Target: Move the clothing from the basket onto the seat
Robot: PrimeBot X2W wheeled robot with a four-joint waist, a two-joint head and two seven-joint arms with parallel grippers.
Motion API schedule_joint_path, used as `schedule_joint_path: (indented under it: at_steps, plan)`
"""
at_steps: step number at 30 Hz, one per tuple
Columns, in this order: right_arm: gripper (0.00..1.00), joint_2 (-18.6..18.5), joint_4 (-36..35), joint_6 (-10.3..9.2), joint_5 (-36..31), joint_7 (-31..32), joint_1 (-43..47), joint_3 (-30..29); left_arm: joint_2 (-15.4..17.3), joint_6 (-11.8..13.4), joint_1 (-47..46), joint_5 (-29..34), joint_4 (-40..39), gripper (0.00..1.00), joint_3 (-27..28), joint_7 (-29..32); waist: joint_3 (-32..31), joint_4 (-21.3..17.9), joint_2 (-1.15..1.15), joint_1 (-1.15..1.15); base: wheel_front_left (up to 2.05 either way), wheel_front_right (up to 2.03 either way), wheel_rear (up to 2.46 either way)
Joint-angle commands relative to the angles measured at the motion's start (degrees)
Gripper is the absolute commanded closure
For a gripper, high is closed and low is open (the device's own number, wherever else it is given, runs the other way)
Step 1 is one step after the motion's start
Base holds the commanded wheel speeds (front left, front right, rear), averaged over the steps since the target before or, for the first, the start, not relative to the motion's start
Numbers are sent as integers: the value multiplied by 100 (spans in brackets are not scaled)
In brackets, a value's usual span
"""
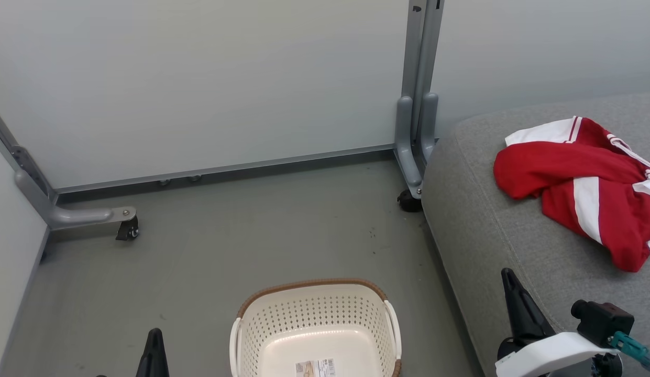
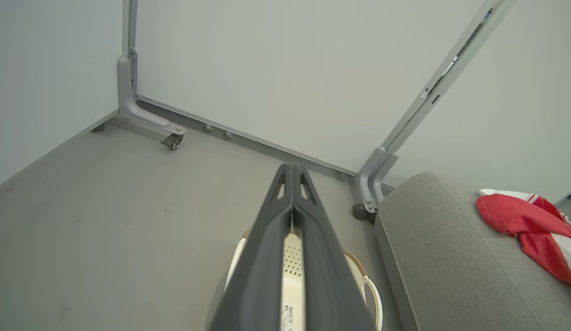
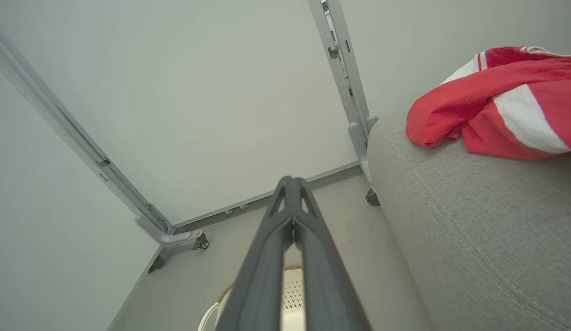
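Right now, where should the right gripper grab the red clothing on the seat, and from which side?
Probably the rolled red fold at the left end of the clothing, from above: it stands proud of the seat, thick enough to pinch, and lies nearest the right gripper, shut now.

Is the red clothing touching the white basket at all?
Apart. The head view shows the clothing lying on the grey seat, well away from the basket, which stands on the floor.
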Motion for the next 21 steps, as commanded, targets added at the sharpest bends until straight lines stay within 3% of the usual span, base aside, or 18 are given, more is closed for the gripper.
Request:
schedule_joint_path:
  at_steps: [1, 21]
  plan:
    - [100, -14, -46, -1, 233, 42, -201, -53, 63, -35, -215, -234, -49, 100, 49, 40, 9, 6, 0, 0, 0, 0, 0]
    - [100, 23, 136, -2, 1970, 447, -469, -304, 115, -224, -702, -1923, 188, 100, 218, 446, 138, 71, 0, 0, 0, 0, 0]
